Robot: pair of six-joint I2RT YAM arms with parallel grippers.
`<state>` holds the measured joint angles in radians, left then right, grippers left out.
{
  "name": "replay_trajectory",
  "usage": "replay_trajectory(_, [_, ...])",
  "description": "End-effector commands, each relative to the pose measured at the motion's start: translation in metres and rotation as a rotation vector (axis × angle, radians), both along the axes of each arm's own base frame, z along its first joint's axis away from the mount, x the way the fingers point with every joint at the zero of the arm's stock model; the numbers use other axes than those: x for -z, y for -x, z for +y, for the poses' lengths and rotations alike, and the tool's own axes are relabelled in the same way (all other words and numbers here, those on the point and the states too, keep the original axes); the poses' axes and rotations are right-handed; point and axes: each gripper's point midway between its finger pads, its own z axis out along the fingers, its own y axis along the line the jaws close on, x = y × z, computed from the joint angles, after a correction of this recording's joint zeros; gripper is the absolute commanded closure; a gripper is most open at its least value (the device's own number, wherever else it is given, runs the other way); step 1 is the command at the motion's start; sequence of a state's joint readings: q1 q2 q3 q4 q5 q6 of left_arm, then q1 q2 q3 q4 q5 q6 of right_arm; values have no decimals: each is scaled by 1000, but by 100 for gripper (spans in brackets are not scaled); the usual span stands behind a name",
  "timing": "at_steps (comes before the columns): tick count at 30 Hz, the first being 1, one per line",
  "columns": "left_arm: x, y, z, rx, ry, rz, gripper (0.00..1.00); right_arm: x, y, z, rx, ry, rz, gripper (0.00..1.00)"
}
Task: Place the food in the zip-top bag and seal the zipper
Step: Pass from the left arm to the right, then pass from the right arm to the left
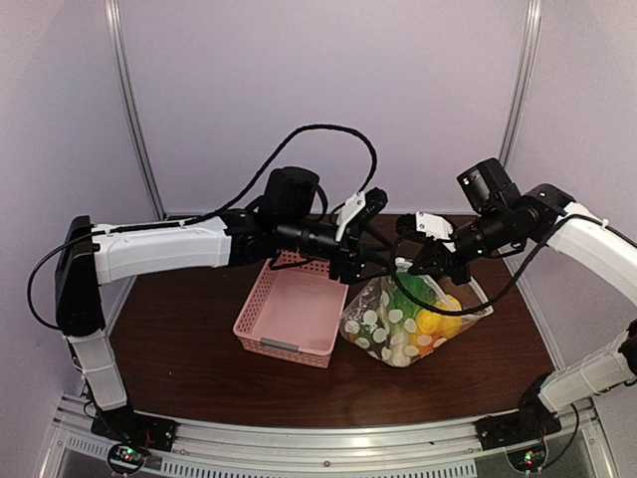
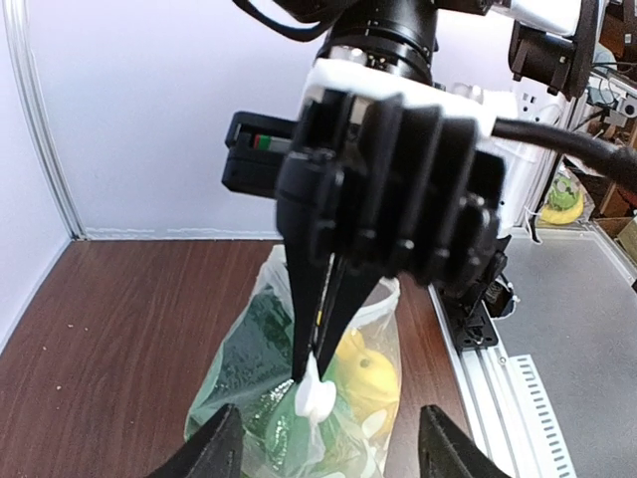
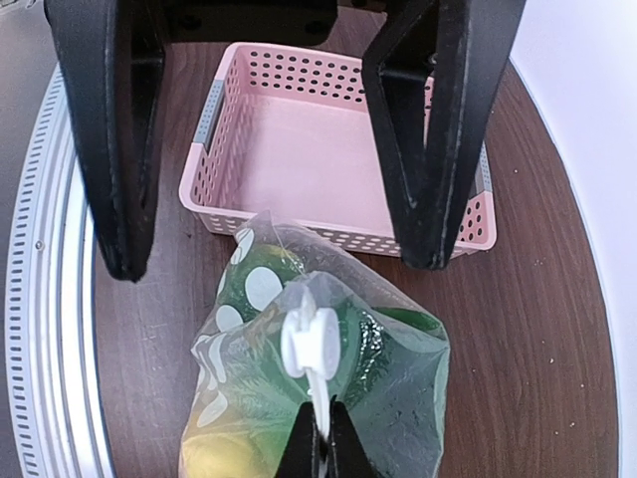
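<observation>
- Right fingers [image 3: 302, 453]: pinched shut on the top edge of the zip-top bag [image 3: 398, 368].
- Left fingers [image 3: 124, 149]: spread wide, empty.
- Bag, food [image 1: 438, 321] inside, stands on the counter [image 1: 199, 339] just right of the pink basket [image 1: 282, 351].

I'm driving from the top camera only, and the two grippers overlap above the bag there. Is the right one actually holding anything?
Observer: Yes. In the right wrist view the right gripper is shut just beside the white zipper tab, on the top edge of the bag.
Operator: And the left one, is it on the bag too?
Observer: No. The left gripper is open, its jaws wide apart and gripping nothing.
</observation>
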<state>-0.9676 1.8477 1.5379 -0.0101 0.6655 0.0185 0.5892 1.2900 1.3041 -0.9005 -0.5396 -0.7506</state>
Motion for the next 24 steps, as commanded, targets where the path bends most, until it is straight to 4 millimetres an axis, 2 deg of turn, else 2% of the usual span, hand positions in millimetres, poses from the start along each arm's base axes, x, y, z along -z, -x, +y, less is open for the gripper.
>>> replay_trajectory(1, [-12,-4,-2,10,75,-91,42,-33,8,11,-19,-128,-11,100])
replay_trajectory(11, [-10,-8,-6,30,96,-62,61,-40,10,17,-29,-172,32,100])
replay_trajectory(13, [-9,-8,-5,33,91,-60,61,-43,10,16,-28,-177,35,100])
replay_trajectory(16, [-4,-9,-3,33,74,-64,54,-48,9,15,-22,-190,36,100])
replay_trajectory(24, [-8,-10,-3,37,90,-68,80,-43,9,14,-23,-178,44,100])
